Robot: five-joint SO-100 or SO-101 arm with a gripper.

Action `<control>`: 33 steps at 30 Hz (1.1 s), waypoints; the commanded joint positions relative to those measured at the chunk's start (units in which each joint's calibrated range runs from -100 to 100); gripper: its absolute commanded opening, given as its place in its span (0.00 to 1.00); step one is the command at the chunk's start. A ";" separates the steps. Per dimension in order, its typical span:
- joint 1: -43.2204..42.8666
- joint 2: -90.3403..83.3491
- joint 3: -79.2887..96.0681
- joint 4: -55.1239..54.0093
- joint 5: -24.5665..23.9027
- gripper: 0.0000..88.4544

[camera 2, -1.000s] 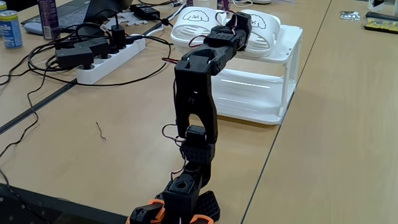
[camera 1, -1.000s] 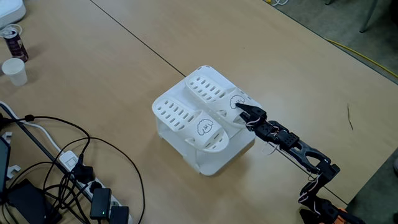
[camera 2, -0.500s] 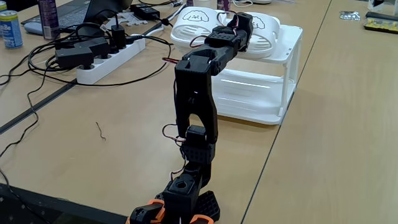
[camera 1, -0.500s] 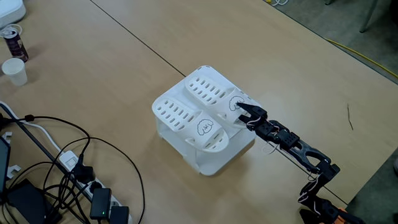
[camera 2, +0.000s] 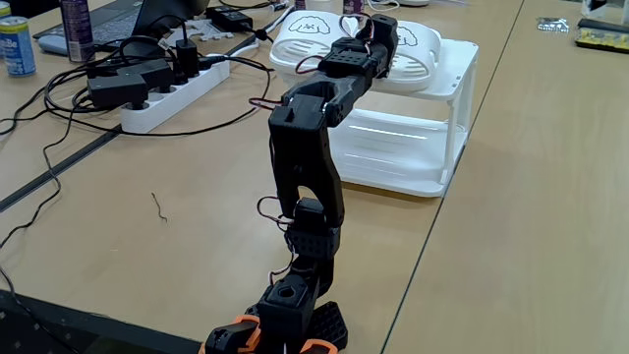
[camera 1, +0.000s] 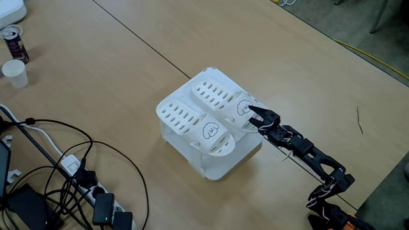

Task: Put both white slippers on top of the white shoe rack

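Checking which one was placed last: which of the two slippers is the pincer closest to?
The slipper on the far right side of the rack top in the downward-looking fixed view; the open pincer sits at its cartoon-face end. The other slipper lies beside it, farther away.

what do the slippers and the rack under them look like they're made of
White slippers: likely soft matte rubber or foam, moulded in one piece with oval holes. White shoe rack: seemingly hard plastic, with glossy opaque shelves and see-through side walls.

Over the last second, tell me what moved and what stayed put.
The gripper has opened slightly and drawn a little away from the nearer of the white slippers, the arm's elbow dropping and shifting back. Its jaws are parted and hold nothing. Both slippers lie side by side on the white shoe rack, unchanged, as do the cables and cup.
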 commanded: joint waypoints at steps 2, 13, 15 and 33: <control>1.61 -4.64 -0.92 -0.50 0.47 0.20; 3.42 -13.14 9.00 -0.50 0.47 0.20; 3.42 -15.24 11.44 -0.50 0.47 0.20; 16.17 -22.56 17.21 -0.50 0.47 0.00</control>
